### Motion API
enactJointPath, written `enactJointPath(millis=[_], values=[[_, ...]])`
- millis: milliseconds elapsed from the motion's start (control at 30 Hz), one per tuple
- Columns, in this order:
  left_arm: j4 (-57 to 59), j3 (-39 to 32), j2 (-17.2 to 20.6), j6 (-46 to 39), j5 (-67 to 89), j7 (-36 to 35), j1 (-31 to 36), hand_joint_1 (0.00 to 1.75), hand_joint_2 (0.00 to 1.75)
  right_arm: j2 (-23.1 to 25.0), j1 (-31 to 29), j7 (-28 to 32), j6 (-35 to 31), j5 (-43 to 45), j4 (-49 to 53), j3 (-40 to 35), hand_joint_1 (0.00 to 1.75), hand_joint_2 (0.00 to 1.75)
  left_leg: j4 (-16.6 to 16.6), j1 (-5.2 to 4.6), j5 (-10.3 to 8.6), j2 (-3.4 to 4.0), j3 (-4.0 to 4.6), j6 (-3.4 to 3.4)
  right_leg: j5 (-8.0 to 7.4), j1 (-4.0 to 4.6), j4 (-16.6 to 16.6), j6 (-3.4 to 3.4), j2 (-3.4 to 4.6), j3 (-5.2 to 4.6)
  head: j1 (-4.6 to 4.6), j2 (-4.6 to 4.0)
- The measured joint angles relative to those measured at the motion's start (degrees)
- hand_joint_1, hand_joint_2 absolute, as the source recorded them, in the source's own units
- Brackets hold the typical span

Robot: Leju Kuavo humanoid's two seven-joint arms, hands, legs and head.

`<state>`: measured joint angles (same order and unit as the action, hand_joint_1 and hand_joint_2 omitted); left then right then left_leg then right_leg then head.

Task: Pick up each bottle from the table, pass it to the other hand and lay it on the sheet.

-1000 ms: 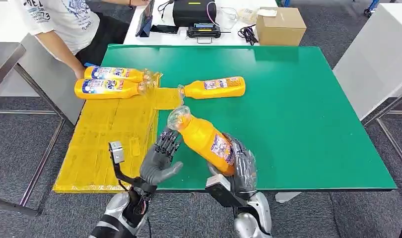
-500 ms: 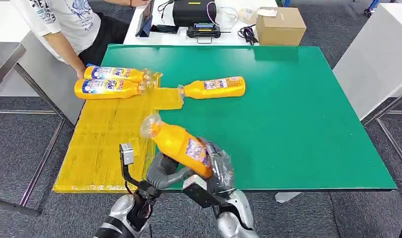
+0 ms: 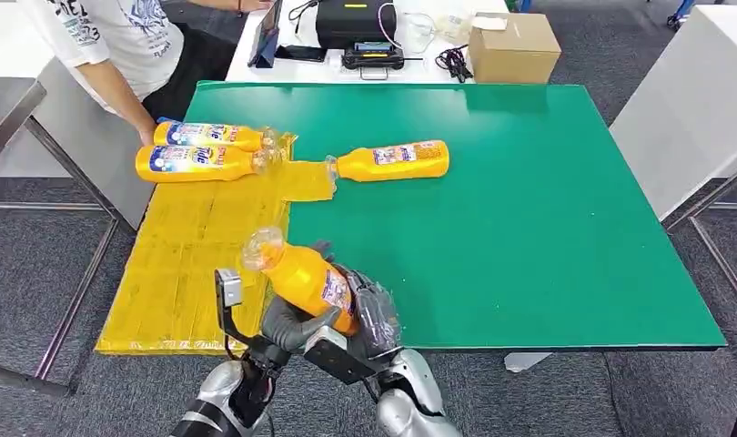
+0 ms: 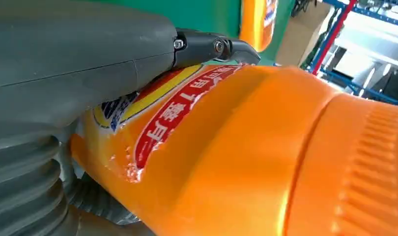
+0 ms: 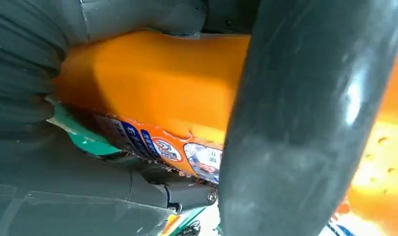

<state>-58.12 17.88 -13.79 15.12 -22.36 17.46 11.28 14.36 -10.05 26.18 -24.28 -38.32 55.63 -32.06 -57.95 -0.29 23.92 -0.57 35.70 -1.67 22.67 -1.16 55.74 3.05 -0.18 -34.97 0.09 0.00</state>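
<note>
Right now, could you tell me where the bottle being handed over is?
In the head view, the orange plastic bottle is between both hands at the table's near edge, beside the yellow sheet.

The orange plastic bottle with the clear cap [image 3: 303, 279] has been carried left, from over the green tabletop [image 3: 529, 228] to the near edge of the yellow sheet [image 3: 201, 255], its cap now above that sheet. The right hand [image 3: 372, 314] has travelled left with it, and the left hand [image 3: 292, 325], apart from the bottle a second ago, now cradles it from beneath.
</note>
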Motion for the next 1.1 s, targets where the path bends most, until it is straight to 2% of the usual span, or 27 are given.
enactJointPath(millis=[33,67,100,533,567,600,633,667,933,1100], values=[[0.1,-0.2,0.0,0.0,0.0,0.4,-0.2,0.0,1.75,0.0,-0.3,-0.1,0.1,0.0,-0.6,-0.2,1.75,1.75,0.0,0.0,0.0,0.0,0.0,0.0,0.0,0.0,0.0,0.0,0.0,-0.01,0.0,0.0],[0.1,-0.5,0.0,-0.1,0.0,0.7,-0.3,0.16,1.75,0.0,-0.6,-0.2,0.2,-0.1,-1.2,-0.6,1.75,1.75,0.0,0.0,0.0,0.0,0.0,0.0,0.0,0.0,0.0,0.0,0.0,-0.01,-0.02,0.0],[0.1,-0.7,0.0,-0.1,0.1,0.8,-0.4,1.75,1.75,0.0,-0.9,-0.2,0.2,-0.1,-1.6,-0.8,1.75,1.75,0.0,0.0,0.0,-0.01,0.0,0.0,0.0,0.0,0.0,0.0,0.0,-0.01,-0.02,0.0],[-0.7,-1.7,-0.1,-2.4,1.8,2.8,-1.3,1.75,1.75,0.6,-1.7,-0.2,0.5,0.7,-3.3,-1.4,1.75,1.75,0.0,0.0,0.0,0.0,0.0,0.0,0.0,0.0,0.0,0.0,0.01,-0.02,0.0,0.0],[-0.7,-1.8,-0.1,-2.4,1.9,2.9,-1.4,1.75,1.75,0.7,-1.7,-0.2,0.4,0.7,-3.3,-1.4,1.62,1.75,0.0,0.0,0.0,0.0,0.0,0.0,0.0,0.0,0.0,0.0,0.01,-0.02,0.0,0.0],[-0.8,-1.9,-0.2,-2.6,2.1,3.0,-1.4,1.75,1.75,0.7,-1.7,-0.2,0.4,0.7,-3.3,-1.4,0.0,1.75,0.0,0.0,0.0,0.01,0.0,0.0,0.0,-0.01,0.0,0.0,0.02,-0.02,-0.02,0.0],[-1.0,-2.0,-0.2,-3.1,2.5,3.3,-1.5,1.75,1.75,0.7,-1.7,-0.1,0.4,0.8,-3.3,-1.4,0.0,1.75,0.0,0.0,0.0,0.01,0.0,0.0,0.0,0.0,0.0,0.0,0.02,-0.03,0.0,0.0],[-1.2,-2.0,-0.2,-3.6,3.1,3.7,-1.6,1.75,1.75,0.8,-1.8,-0.1,0.4,0.8,-3.3,-1.4,0.0,0.0,0.0,0.0,0.0,0.02,0.0,0.0,0.0,0.0,0.0,0.0,0.03,-0.03,0.0,0.0],[-5.0,-2.2,-0.5,-10.0,7.4,6.8,-1.6,1.75,1.75,0.7,-0.3,0.0,0.5,2.9,0.1,-1.0,0.0,0.0,0.0,0.0,0.0,0.02,0.0,0.0,0.0,0.0,0.0,0.0,0.05,-0.04,0.02,0.0],[-8.8,-4.7,-0.5,-15.8,9.7,9.5,-0.8,1.75,1.75,-0.3,4.1,0.9,0.7,6.6,10.1,0.3,0.0,0.0,0.0,0.0,0.0,0.02,0.04,0.0,0.0,0.0,0.0,0.0,0.05,-0.05,-0.02,0.0]])
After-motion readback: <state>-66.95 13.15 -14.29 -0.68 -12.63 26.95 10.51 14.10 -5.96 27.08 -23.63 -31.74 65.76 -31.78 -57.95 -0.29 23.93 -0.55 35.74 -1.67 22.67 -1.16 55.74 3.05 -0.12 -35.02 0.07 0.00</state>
